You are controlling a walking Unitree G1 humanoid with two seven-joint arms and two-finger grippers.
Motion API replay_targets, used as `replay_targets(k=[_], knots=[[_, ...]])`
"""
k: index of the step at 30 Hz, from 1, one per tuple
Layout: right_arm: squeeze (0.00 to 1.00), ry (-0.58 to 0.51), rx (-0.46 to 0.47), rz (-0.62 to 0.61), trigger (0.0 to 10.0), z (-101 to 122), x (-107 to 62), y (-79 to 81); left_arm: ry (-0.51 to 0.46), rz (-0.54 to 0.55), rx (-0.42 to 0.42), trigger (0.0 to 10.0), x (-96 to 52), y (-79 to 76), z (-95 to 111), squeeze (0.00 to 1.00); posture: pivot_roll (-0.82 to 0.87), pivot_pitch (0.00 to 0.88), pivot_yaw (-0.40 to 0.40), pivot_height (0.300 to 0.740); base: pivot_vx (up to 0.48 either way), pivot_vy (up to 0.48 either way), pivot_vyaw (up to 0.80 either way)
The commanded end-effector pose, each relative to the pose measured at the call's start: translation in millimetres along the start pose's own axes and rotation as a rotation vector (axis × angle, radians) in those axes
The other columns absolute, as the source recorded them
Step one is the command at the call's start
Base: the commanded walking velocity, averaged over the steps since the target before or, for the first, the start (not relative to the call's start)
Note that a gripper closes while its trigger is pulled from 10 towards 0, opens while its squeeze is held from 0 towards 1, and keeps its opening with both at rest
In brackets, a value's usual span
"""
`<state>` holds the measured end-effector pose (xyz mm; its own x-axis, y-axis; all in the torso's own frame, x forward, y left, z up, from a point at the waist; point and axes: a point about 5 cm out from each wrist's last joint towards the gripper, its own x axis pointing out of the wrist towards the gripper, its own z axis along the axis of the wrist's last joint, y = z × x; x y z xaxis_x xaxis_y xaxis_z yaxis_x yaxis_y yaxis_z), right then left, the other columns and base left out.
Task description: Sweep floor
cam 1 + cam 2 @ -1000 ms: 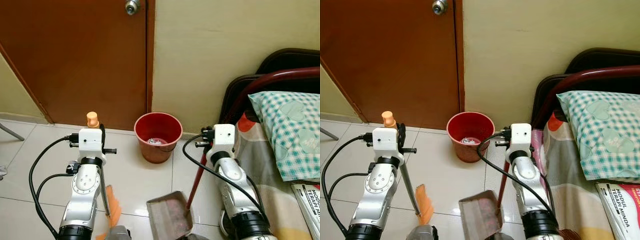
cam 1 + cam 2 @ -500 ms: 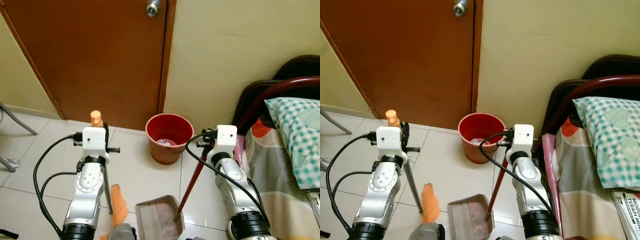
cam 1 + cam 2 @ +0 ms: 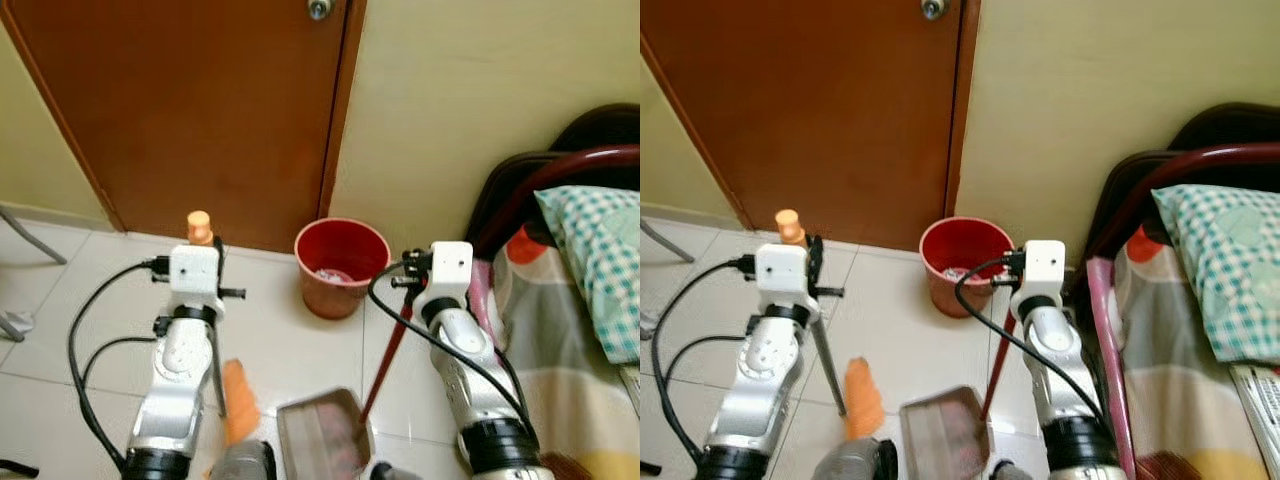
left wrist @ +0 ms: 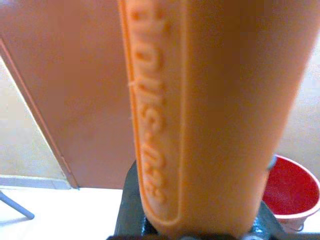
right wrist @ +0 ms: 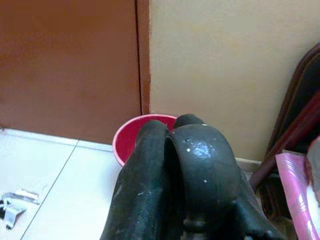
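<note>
We record the left gripper (image 3: 208, 262) clenched on the broom handle (image 4: 200, 115): in the left wrist view the orange grip with raised lettering sits right between the fingers, and in the head views its rounded orange tip stands just above the white wrist block. The left forearm rises nearly vertical from the bottom of the frame, wrist uppermost, cables looping off to its outer side. The grey broom shaft runs down beside the forearm to the orange broom head (image 3: 239, 402) on the tiled floor (image 3: 290, 345).

The right gripper (image 3: 408, 283) is closed around the dustpan handle (image 3: 388, 347), a dark red rod; the right wrist view shows the black fingers (image 5: 150, 165) wrapped over its rounded black end. The right forearm also stands steeply, leaning slightly inward. The rod slants down to the dustpan (image 3: 320, 437), which rests on the floor just beside the broom head, between the two arms.

Ahead stands a red bucket (image 3: 342, 265), some pale scraps inside, against the wall next to the brown door (image 3: 190, 100). A bed with a checked pillow (image 3: 600, 265) lies to the right.
</note>
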<state>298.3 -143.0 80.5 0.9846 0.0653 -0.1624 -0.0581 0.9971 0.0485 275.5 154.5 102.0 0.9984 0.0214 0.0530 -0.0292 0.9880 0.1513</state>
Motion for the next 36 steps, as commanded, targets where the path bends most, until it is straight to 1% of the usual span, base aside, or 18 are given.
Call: replay_targets(k=[1, 4, 5, 7, 8, 10, 11, 12, 14, 16, 21, 22, 23, 26, 30, 32, 35, 36], knots=[[0.00, -0.055, -0.018, -0.023, 10.0, 11.4, 0.0, -4.7, -0.039, -0.006, 0.007, 10.0, 2.9, 0.6, 9.9, 0.00, 0.06, 0.090, -0.031, 0.740, 0.000, 0.450, 0.00], [0.00, -0.118, -0.017, -0.035, 10.0, 23.0, 2.8, -6.2, -0.041, -0.017, 0.012, 10.0, 3.6, 0.3, 11.1, 0.00, 0.05, 0.083, -0.022, 0.740, 0.000, 0.450, 0.00], [0.00, -0.118, -0.017, -0.035, 10.0, 23.0, 2.8, -6.2, -0.041, -0.017, 0.012, 10.0, 3.6, 0.3, 11.1, 0.00, 0.05, 0.083, -0.022, 0.740, 0.000, 0.450, 0.00], [0.00, -0.144, -0.019, -0.045, 10.0, 28.0, 3.8, -7.8, -0.051, -0.021, 0.016, 10.0, 4.3, -0.3, 14.8, 0.00, 0.05, 0.083, -0.022, 0.740, 0.000, 0.450, 0.00], [0.00, -0.167, 0.005, -0.067, 10.0, 32.4, 4.9, -11.7, -0.070, -0.026, 0.026, 10.0, 5.7, -0.9, 20.3, 0.00, 0.05, 0.083, -0.022, 0.740, 0.000, 0.450, 0.00], [0.00, -0.185, -0.015, -0.085, 10.0, 35.5, 6.1, -14.4, -0.119, -0.048, 0.079, 10.0, 8.8, -1.4, 30.4, 0.00, 0.05, 0.071, -0.021, 0.740, 0.000, 0.452, 0.00], [0.00, -0.186, -0.025, -0.089, 10.0, 36.1, 5.8, -14.7, -0.129, -0.054, 0.091, 10.0, 9.3, -1.4, 33.2, 0.00, 0.05, 0.071, -0.021, 0.740, 0.000, 0.450, 0.00], [0.00, -0.186, -0.025, -0.089, 10.0, 36.1, 5.8, -14.7, -0.129, -0.054, 0.091, 10.0, 9.3, -1.4, 33.2, 0.00, 0.05, 0.071, -0.021, 0.740, 0.000, 0.450, 0.00], [0.00, -0.191, -0.010, -0.109, 10.0, 37.5, 7.0, -17.5, -0.159, -0.053, 0.100, 10.0, 13.2, 0.7, 42.5, 0.00, 0.05, 0.054, -0.019, 0.740, 0.000, 0.454, 0.00], [0.00, -0.191, -0.015, -0.123, 10.0, 37.5, 7.2, -19.2, -0.163, -0.051, 0.096, 10.0, 14.6, 1.6, 44.8, 0.00, 0.05, 0.054, -0.019, 0.740, 0.000, 0.454, 0.00], [0.00, -0.187, -0.016, -0.149, 10.0, 33.9, 6.8, -24.5, -0.157, -0.055, 0.092, 10.0, 14.7, 0.3, 43.3, 0.00, 0.04, 0.028, -0.032, 0.740, 0.000, 0.453, 0.00], [0.00, -0.167, -0.007, -0.182, 10.0, 27.8, 4.3, -30.4, -0.146, -0.060, 0.090, 10.0, 12.4, -1.8, 39.0, 0.00, 0.04, 0.022, -0.031, 0.740, 0.000, 0.454, 0.00], [0.00, -0.156, 0.001, -0.195, 10.0, 24.6, 3.2, -32.7, -0.138, -0.062, 0.088, 10.0, 11.4, -2.4, 37.0, 0.00, 0.04, 0.022, -0.031, 0.740, 0.000, 0.454, 0.00], [0.00, -0.135, 0.017, -0.203, 10.0, 18.5, 1.6, -33.2, -0.123, -0.065, 0.086, 10.0, 8.7, -4.0, 32.3, 0.00, 0.04, 0.015, -0.019, 0.740, 0.000, 0.455, 0.00], [0.00, -0.155, 0.049, -0.191, 10.0, 22.7, 3.2, -30.2, -0.130, -0.071, 0.088, 10.0, 8.0, -4.2, 32.5, 0.00, 0.03, 0.014, -0.013, 0.740, 0.000, 0.441, 0.00], [0.00, -0.166, 0.049, -0.173, 10.0, 25.6, 4.7, -28.0, -0.145, -0.062, 0.103, 10.0, 7.7, -3.5, 34.1, 0.00, 0.03, 0.014, -0.013, 0.740, 0.000, 0.000, 0.00], [0.00, -0.169, 0.019, -0.154, 10.0, 29.3, 8.0, -26.0, -0.179, -0.050, 0.106, 10.0, 7.8, -2.2, 38.6, 0.00, 0.03, 0.014, -0.014, 0.740, 0.000, 0.000, 0.00], [0.00, -0.187, 0.012, -0.126, 10.0, 33.3, 9.6, -23.6, -0.194, -0.050, 0.098, 10.0, 8.5, -2.0, 42.0, 0.00, 0.03, 0.022, -0.016, 0.740, 0.000, 0.000, 0.00]])
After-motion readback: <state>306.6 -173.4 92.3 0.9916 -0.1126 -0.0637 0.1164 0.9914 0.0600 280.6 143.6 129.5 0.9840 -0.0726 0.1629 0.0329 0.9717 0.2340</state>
